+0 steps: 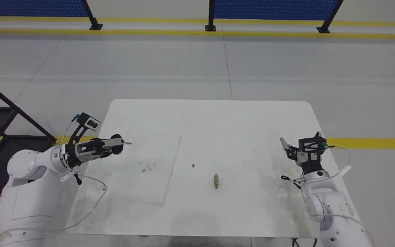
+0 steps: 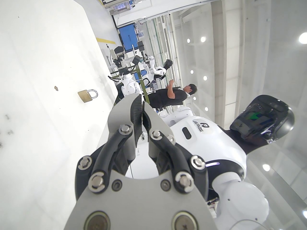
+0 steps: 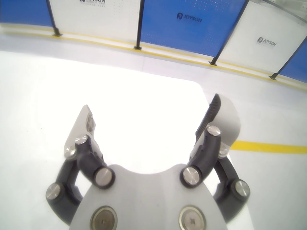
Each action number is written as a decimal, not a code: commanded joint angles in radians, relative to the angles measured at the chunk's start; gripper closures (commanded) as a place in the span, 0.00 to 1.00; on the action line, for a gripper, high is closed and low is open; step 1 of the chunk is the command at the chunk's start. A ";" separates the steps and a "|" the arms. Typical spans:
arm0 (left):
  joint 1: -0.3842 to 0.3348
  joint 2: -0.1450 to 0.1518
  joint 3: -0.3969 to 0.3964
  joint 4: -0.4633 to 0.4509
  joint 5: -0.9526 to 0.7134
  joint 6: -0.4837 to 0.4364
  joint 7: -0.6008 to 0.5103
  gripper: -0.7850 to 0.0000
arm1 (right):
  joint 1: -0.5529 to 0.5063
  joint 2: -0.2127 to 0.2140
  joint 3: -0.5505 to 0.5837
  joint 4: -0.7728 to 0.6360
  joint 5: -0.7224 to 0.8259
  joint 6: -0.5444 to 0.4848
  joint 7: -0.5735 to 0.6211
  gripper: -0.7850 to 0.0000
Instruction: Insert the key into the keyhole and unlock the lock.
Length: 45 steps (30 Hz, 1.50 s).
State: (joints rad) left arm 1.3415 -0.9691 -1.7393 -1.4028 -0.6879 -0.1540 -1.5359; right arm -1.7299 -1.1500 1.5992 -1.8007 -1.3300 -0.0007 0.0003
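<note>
Lock: a small padlock [image 1: 216, 181] with a squarish, brass-coloured body and a silvery shackle [image 2: 94, 93]; the shackle's loop looks seated in the body.
Lock position: it stands upright on the white bench [image 1: 247, 123], a little to the right of the middle and towards the robot's edge. It is between the two hands and well apart from both.
Speck: a small dark bit [image 1: 194, 165] lies near the lock but apart from it, on the side of the left arm and slightly farther from the robot. It is too small to tell what it is.
Left hand: the left hand [image 2: 140, 101] is over the left edge of the bench and points across the bench towards the lock. Its ribbed pads are pressed together, and a thin key sticks out from between them.
Right hand: the right hand [image 3: 151, 106] is at the right edge of the bench. Its fingers are spread wide and nothing is held between them.
Marks: faint dark scuffs [image 1: 148, 167] dot the bench on the left side.
</note>
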 commanded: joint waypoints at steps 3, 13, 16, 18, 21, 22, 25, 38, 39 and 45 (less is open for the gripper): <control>0.000 0.000 0.000 0.000 0.000 0.000 0.000 1.00 | 0.015 -0.001 -0.050 -0.047 -0.070 -0.029 0.057 0.00; 0.000 0.000 0.000 0.000 0.000 0.000 0.000 1.00 | 0.055 -0.013 -0.198 -0.279 -0.101 -0.054 0.471 0.00; 0.000 0.000 0.000 0.000 0.000 0.000 0.000 1.00 | 0.069 -0.016 -0.239 -0.335 -0.086 -0.068 0.630 0.00; 0.000 0.000 0.000 0.000 0.000 0.000 0.000 1.00 | 0.085 -0.018 -0.272 -0.362 -0.087 -0.075 0.741 0.00; 0.000 0.000 0.000 0.000 0.000 0.000 0.000 1.00 | 0.116 -0.022 -0.322 -0.384 -0.076 -0.084 0.867 0.00; 0.000 0.000 0.000 0.000 0.000 0.000 0.000 1.00 | 0.129 -0.024 -0.338 -0.389 -0.068 -0.092 0.906 0.00; 0.000 0.000 0.000 0.000 0.000 0.000 0.000 1.00 | 0.171 -0.029 -0.374 -0.411 -0.011 -0.101 1.005 0.00; 0.000 0.000 0.000 0.000 0.000 0.000 0.000 1.00 | 0.300 -0.045 -0.409 -0.420 0.222 -0.022 1.249 0.00; 0.000 0.000 0.000 0.000 0.000 0.000 0.000 1.00 | 0.300 -0.045 -0.409 -0.420 0.222 -0.022 1.249 0.00; 0.000 0.000 0.000 0.000 0.000 0.000 0.000 1.00 | 0.300 -0.045 -0.409 -0.420 0.222 -0.022 1.249 0.00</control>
State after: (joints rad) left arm 1.3414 -0.9691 -1.7393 -1.4028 -0.6880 -0.1540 -1.5359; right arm -1.4303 -1.1952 1.1898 -2.2203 -1.1082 -0.0228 1.2491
